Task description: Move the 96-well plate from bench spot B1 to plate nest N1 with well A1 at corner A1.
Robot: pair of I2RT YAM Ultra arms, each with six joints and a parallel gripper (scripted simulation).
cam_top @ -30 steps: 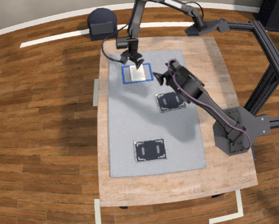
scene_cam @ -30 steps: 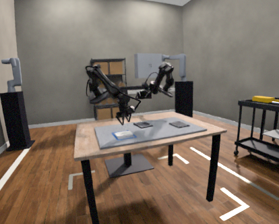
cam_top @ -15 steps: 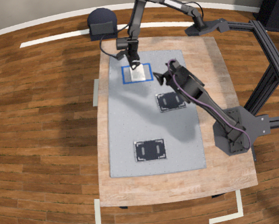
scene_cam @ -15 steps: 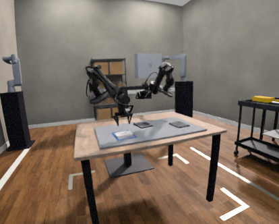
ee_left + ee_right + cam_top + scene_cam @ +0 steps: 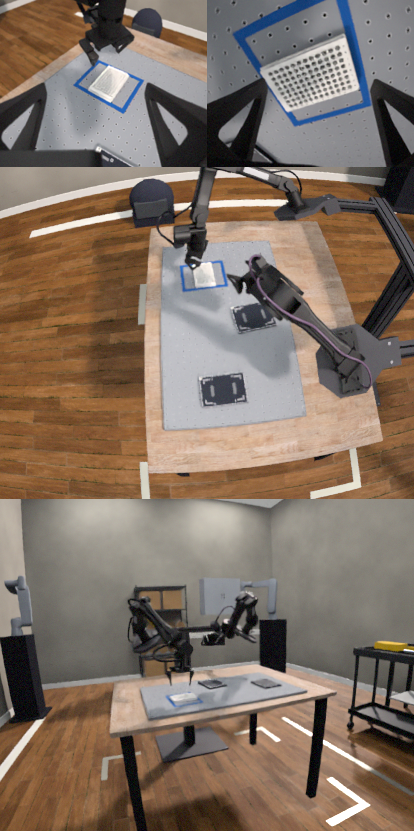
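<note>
The white 96-well plate (image 5: pixel 205 275) lies flat inside the blue-taped bench spot at the far end of the grey mat. My right gripper (image 5: pixel 192 262) hangs just above the plate's edge with its fingers open and empty. In the right wrist view the plate (image 5: pixel 313 74) lies below and between the spread fingers. My left gripper (image 5: pixel 235 281) is open and empty, in the air beside the spot and facing it. In its wrist view I see the plate (image 5: pixel 109 83) with the right gripper (image 5: pixel 106 50) above it. I cannot make out the cut corner.
Two dark plate nests with white corner marks sit on the mat, one near the middle (image 5: pixel 253 317) and one toward the other end (image 5: pixel 223 389). The left arm's base (image 5: pixel 350 362) is mounted on a frame at the table's edge. A dark stool (image 5: pixel 151 202) stands off the table.
</note>
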